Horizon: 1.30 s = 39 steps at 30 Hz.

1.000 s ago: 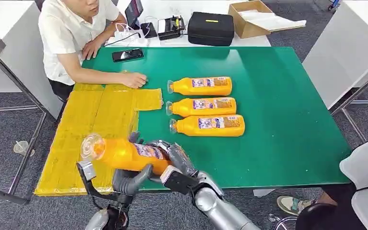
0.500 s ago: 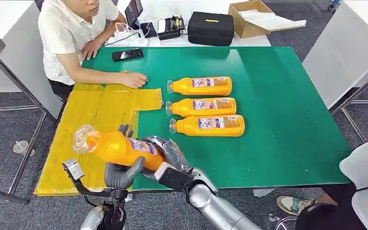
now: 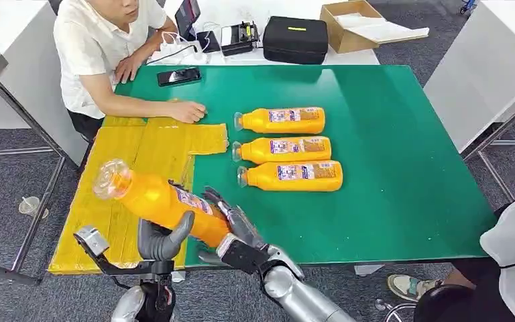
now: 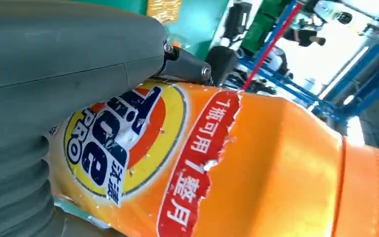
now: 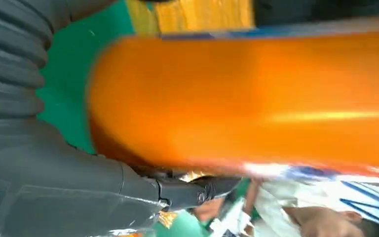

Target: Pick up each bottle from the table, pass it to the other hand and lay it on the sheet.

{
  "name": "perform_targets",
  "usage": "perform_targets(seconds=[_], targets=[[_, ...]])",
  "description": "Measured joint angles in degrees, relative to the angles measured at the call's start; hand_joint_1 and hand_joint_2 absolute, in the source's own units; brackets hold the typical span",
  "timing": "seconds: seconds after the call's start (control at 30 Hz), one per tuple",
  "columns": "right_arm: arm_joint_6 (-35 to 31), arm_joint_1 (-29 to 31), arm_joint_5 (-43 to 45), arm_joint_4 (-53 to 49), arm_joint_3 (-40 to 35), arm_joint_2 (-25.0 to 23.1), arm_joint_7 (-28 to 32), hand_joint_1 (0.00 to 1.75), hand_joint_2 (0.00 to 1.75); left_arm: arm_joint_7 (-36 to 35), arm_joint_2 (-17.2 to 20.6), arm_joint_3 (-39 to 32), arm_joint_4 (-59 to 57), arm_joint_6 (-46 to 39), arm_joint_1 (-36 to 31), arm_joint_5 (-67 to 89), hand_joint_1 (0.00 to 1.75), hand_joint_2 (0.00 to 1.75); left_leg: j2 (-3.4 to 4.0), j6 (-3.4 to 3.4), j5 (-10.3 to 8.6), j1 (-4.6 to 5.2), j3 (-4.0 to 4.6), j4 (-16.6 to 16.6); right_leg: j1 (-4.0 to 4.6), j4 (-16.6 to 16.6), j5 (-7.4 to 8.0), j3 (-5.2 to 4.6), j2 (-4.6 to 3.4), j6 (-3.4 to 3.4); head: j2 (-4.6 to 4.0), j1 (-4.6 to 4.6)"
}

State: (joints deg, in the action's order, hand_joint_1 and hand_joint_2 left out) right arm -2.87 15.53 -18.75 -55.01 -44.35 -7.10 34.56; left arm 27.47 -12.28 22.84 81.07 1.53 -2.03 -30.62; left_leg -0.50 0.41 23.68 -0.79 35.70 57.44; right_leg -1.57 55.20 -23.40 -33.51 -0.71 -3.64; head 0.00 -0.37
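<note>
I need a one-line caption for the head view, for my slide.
The left hand holds an orange bottle above the yellow sheet.

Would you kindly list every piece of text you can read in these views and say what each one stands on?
"PRO": on the round label of the held bottle, left wrist view; the larger letters are partly hidden by the left hand.
"1瓶可用1整月": red band on the same bottle.
Labels on the three bottles on the table: too small to read.
Right wrist view label: blurred.
</note>
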Motion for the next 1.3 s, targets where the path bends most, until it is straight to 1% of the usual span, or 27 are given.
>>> perform_targets(seconds=[0.03, 0.07, 0.2, 0.33, 0.37, 0.7, 0.73, 0.8, 0.83, 0.9, 0.93, 0.97, 1.03, 1.17, 1.3], targets=[[-0.48, -0.32, -0.22, 0.26, 0.0, -0.2, 0.13, 0.0, 1.75, -0.02, 0.0, -0.09, 0.2, 0.04, 0.02, 0.0, 1.75, 1.75, 0.0, 0.0, 0.0, 0.0, 0.01, 0.0, 0.0, 0.0, 0.0, -0.02, 0.0, 0.0, 0.0, 0.0], [-1.13, -0.52, -0.41, 0.59, 0.0, -0.46, 0.26, 0.0, 0.0, -0.09, 0.0, -0.15, 0.35, 0.07, 0.05, 0.0, 1.75, 1.75, 0.01, 0.0, 0.0, 0.0, 0.01, 0.0, 0.0, 0.0, 0.0, -0.03, 0.0, 0.0, 0.0, 0.0], [-4.04, -1.06, -1.22, 1.68, 0.0, -1.2, 0.96, 0.0, 0.0, -0.78, 0.02, -0.61, 1.05, -0.13, 0.13, -0.26, 1.75, 1.75, 0.0, 0.0, 0.0, 0.0, 0.02, 0.0, 0.0, 0.0, 0.0, -0.04, 0.0, 0.0, 0.0, 0.0], [-11.82, -2.38, -4.59, 2.99, 0.24, -1.42, 2.05, 0.0, 0.0, -1.25, 0.04, -1.7, 2.25, -2.1, 0.42, 0.02, 1.75, 1.75, 0.0, 0.0, 0.0, 0.0, 0.02, 0.0, 0.0, 0.0, 0.0, -0.03, 0.0, 0.0, 0.0, 0.0], [-12.74, -2.8, -4.85, 3.25, 0.3, -1.42, 2.18, 0.0, 0.0, -1.25, 0.13, -2.1, 2.56, -2.36, 0.48, 0.06, 1.75, 1.75, 0.0, 0.0, 0.0, 0.0, 0.03, 0.0, 0.0, 0.0, 0.0, -0.03, 0.0, 0.0, 0.0, 0.0], [-13.64, -3.83, -5.25, 4.94, 0.68, -1.62, 2.43, 0.0, 0.0, -1.27, 0.26, -3.32, 3.54, -2.78, 0.83, 0.55, 1.75, 1.75, 0.01, 0.0, 0.0, 0.0, 0.04, 0.0, 0.0, 0.0, 0.0, -0.04, 0.0, 0.0, 0.0, 0.0], [-14.43, -3.87, -5.51, 5.03, 0.77, -1.62, 2.56, 0.0, 0.0, -1.0, 0.31, -3.32, 3.54, -4.16, 0.8, 1.98, 1.75, 1.75, 0.0, 0.0, 0.0, 0.0, 0.04, 0.0, 0.0, 0.0, 0.0, -0.05, 0.0, 0.0, 0.0, 0.0], [-18.56, -4.47, -5.95, 5.0, 1.53, -1.64, 3.65, 0.0, 0.0, 0.86, 0.77, -3.3, 3.45, -12.76, 0.63, 12.35, 1.75, 1.75, 0.0, 0.0, 0.0, 0.0, 0.03, 0.0, 0.0, 0.0, 0.0, -0.05, 0.01, 0.0, 0.0, 0.0], [-20.82, -4.91, -5.99, 4.92, 2.18, -1.64, 4.24, 0.0, 0.0, 1.47, 1.48, -3.17, 2.93, -20.73, 0.21, 21.98, 1.75, 1.75, 0.0, 0.0, 0.0, 0.0, 0.03, 0.0, 0.0, 0.0, 0.0, -0.06, 0.01, 0.0, 0.0, 0.0], [-25.71, -6.04, -5.64, 3.94, 4.17, -1.62, 5.0, 0.0, 0.0, -0.24, 3.34, -3.19, 0.27, -34.37, -1.08, 45.03, 1.75, 1.75, 0.0, 0.0, 0.0, 0.0, 0.03, 0.0, 0.01, 0.0, 0.0, -0.05, 0.01, 0.0, 0.0, 0.0], [-27.65, -6.53, -5.46, 3.1, 5.4, -1.55, 5.16, 0.0, 0.0, -0.85, 4.24, -3.45, -0.95, -37.47, -1.38, 53.85, 1.75, 1.75, 0.0, 0.0, 0.0, 0.0, 0.04, 0.0, 0.01, 0.0, 0.0, -0.05, 0.0, 0.0, 0.0, -0.02], [-29.34, -6.92, -5.27, 2.05, 6.8, -1.51, 5.25, 0.0, 1.75, -1.01, 4.88, -3.91, -1.99, -37.26, -1.49, 60.59, 1.75, 1.75, 0.0, 0.0, 0.0, 0.0, 0.03, 0.0, 0.01, 0.0, 0.0, -0.05, 0.0, 0.0, 0.0, 0.0], [-31.08, -7.56, -4.79, -0.62, 10.19, -1.44, 5.29, 0.0, 1.75, -1.4, 5.93, -5.2, -4.11, -34.97, -1.69, 67.72, 1.75, 1.75, 0.02, 0.0, -0.01, -0.03, 0.04, 0.0, 0.0, 0.0, 0.0, -0.08, -0.01, 0.0, 0.0, 0.02], [-31.47, -8.18, -4.87, -5.75, 15.08, -1.07, 5.33, 0.0, 1.75, -5.53, 8.13, -7.08, -7.76, -34.31, -3.55, 69.93, 1.75, 1.75, 0.08, 0.01, -0.03, -0.02, 0.03, 0.0, -0.01, 0.0, 0.04, -0.11, -0.02, 0.0, 0.0, 0.0], [-31.49, -8.38, -5.25, -8.54, 16.85, -1.07, 5.33, 0.0, 1.75, -5.95, 9.37, -8.0, -10.84, -34.18, -4.98, 71.54, 1.75, 1.75, 0.04, -0.02, -0.07, -0.03, 0.03, 0.0, 0.0, 0.01, 0.04, -0.09, -0.01, 0.01, 0.0, 0.0]])
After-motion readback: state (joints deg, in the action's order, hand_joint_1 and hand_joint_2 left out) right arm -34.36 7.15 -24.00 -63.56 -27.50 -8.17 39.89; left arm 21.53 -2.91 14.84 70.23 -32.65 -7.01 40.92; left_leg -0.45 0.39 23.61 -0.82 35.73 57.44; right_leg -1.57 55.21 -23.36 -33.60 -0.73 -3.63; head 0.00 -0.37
